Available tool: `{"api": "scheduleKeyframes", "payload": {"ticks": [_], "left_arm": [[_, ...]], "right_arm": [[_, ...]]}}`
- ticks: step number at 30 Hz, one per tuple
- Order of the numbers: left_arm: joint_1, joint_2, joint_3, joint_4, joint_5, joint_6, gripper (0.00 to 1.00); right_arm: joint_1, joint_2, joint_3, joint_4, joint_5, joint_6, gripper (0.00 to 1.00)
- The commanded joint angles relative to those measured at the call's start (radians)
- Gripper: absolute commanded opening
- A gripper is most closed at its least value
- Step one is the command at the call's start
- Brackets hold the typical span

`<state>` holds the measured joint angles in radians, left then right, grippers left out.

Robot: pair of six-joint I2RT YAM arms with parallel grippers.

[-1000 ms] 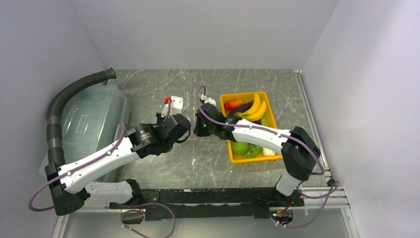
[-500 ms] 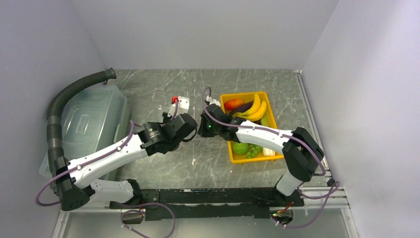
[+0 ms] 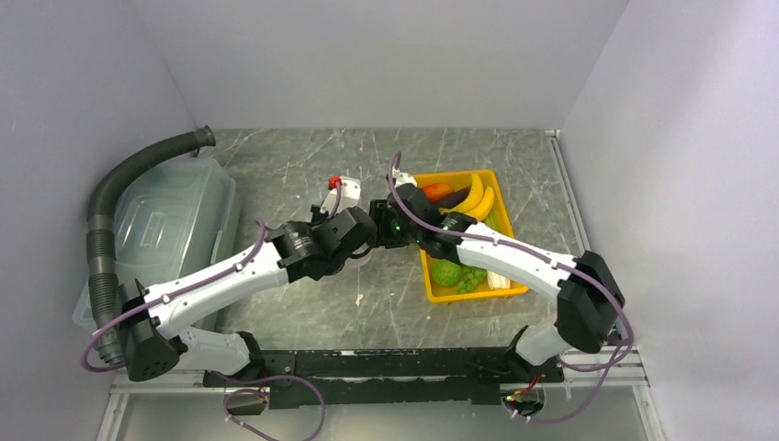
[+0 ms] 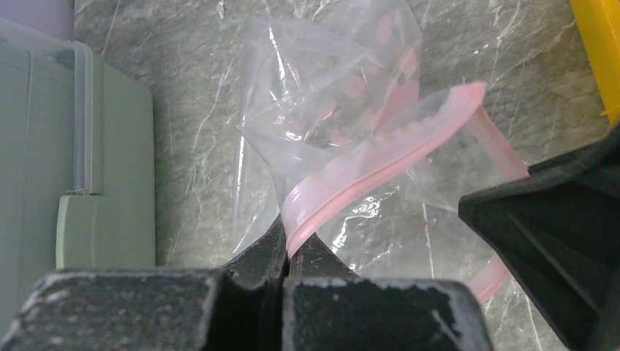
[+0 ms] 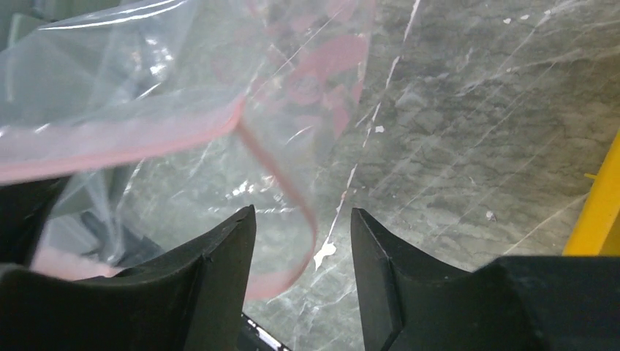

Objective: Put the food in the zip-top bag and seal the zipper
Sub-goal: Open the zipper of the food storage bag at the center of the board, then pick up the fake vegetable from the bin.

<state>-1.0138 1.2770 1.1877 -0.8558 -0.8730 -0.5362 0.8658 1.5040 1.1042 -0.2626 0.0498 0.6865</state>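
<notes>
Zipper (image 4: 380, 157), floppy pink plastic strip, pinched between left fingers (image 4: 259, 256).

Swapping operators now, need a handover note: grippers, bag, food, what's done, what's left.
Left gripper: shut on the bag's pink strip.
Right gripper: open, one side of the strip looping between its jaws.
Food: in the yellow tray, none in the bag.
Done: bag mouth open.
Left: load the food, seal the strip.
</notes>
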Motion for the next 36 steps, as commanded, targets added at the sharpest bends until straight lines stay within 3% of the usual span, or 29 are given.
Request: {"api": "scheduleKeyframes", "payload": {"ticks": [1, 8, 21, 36], "left_arm": [[0.003, 0.025, 0.051, 0.026, -0.047, -0.004, 0.0], [0.003, 0.049, 0.073, 0.022, -0.058, -0.002, 0.0], [0.003, 0.044, 0.082, 0.014, -0.008, 0.015, 0.0], [0.004, 0.03, 0.088, 0.041, 0.074, 0.068, 0.0]], "right_arm": [[0.005, -0.089, 0.055, -0.043, -0.007, -0.035, 0.57], [0.006, -0.191, 0.046, -0.15, 0.053, -0.07, 0.61], [-0.047, -0.344, 0.006, -0.453, 0.326, -0.094, 0.62], [-0.311, -0.399, -0.105, -0.609, 0.441, -0.11, 0.62]]}}
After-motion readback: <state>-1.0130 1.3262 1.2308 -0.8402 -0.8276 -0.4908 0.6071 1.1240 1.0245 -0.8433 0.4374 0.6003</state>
